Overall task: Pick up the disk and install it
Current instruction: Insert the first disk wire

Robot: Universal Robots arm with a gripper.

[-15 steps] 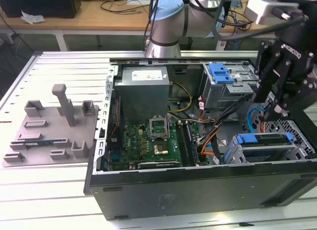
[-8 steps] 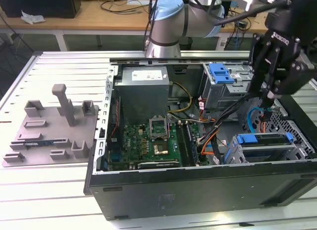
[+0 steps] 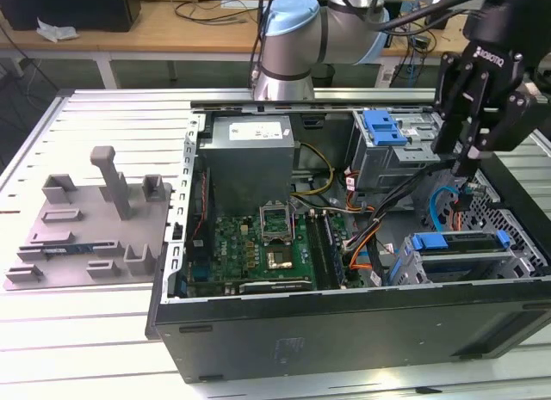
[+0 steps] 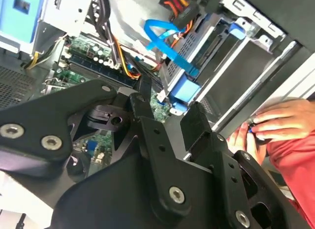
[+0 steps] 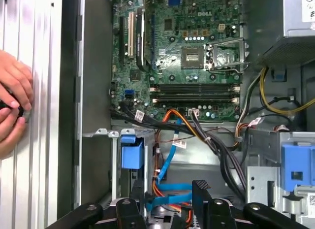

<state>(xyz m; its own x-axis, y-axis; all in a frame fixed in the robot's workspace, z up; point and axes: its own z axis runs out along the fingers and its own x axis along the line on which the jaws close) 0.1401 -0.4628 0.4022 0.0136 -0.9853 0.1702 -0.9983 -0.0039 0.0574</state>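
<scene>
One empty claw [image 5: 170,190], two fingers [image 5: 202,192] spread, hangs above one open computer case [image 3: 344,331].

Headcount, far as I can see: 1 robot arm [image 3: 297,39], 1 gripper [image 3: 463,163], 1 open PC case [image 3: 344,335], 1 motherboard [image 3: 245,245], 1 CPU socket [image 5: 193,56], 1 power supply [image 3: 250,159], 2 grey drive cages [image 3: 409,159], blue plastic pieces on both, 1 grey fixture plate [image 3: 86,232], 1 blue flat cable [image 5: 165,165], 2 hands [image 5: 15,83].
</scene>
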